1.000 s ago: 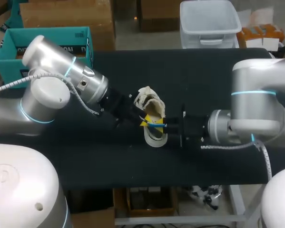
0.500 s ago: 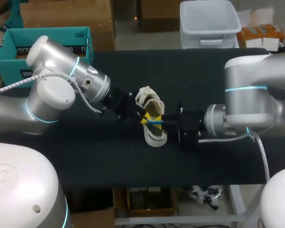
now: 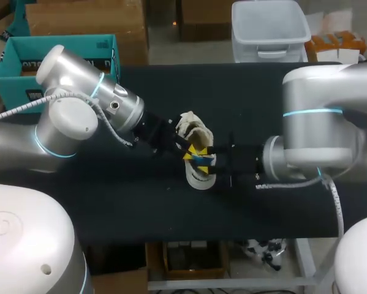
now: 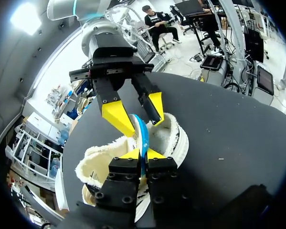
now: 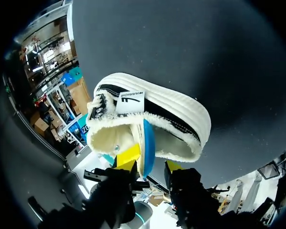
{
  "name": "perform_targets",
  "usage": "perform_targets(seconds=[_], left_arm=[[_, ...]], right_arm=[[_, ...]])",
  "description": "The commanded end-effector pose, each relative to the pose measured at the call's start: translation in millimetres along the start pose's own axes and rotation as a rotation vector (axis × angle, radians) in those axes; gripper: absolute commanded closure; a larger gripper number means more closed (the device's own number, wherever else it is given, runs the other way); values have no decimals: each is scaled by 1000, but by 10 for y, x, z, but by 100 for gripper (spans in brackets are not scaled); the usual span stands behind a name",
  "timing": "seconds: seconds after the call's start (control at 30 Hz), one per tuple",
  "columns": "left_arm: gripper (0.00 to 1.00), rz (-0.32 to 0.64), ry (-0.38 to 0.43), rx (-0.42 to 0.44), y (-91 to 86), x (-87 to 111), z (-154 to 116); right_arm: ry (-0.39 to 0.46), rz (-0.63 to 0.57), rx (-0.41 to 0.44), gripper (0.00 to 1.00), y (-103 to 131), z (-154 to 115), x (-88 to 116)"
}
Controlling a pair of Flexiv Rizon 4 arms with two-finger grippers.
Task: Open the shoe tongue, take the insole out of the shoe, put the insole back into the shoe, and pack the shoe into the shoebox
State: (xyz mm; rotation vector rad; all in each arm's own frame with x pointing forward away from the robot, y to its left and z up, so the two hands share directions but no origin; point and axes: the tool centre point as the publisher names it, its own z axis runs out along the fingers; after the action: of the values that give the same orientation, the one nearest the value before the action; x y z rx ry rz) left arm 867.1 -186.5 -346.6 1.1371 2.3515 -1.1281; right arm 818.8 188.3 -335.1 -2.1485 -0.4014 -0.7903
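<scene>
insole (image 4: 141,133): lower end hidden inside shoe (image 4: 176,138) | shoe front: behind left pincer (image 4: 143,153)

Access to the shoe (image 3: 199,177) mouth is crowded. The left gripper (image 4: 143,153) pinches the blue insole (image 4: 142,131) there, and the right gripper (image 5: 151,161) has its fingers spread astride it. The left arm (image 3: 103,107) and right arm (image 3: 306,150) block both flanks. The surface (image 3: 250,86) is bare behind the shoe and along the near edge. A teal shoebox (image 3: 103,46) occupies the far-left corner.
</scene>
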Motion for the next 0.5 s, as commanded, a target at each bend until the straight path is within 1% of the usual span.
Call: perform_targets(seconds=[0.03,0.07,0.4,0.43,0.47,0.5], left_arm=[[100,-1,-2,2,1,3,18],[100,-2,-2,2,0,3,18],[100,-5,-6,21,-48,57,-89],[98,-5,-4,29,-57,62,-109],[75,-5,-1,33,-67,66,-130],[50,-4,-2,34,-78,69,-154]], right_arm=[[6,5,-16,92,-2,-34,-6],[6,5,-13,100,14,-28,-2],[-11,18,7,100,160,32,2],[-11,18,8,100,171,36,0],[-12,18,8,100,178,39,-1],[-13,19,9,100,181,40,0]])
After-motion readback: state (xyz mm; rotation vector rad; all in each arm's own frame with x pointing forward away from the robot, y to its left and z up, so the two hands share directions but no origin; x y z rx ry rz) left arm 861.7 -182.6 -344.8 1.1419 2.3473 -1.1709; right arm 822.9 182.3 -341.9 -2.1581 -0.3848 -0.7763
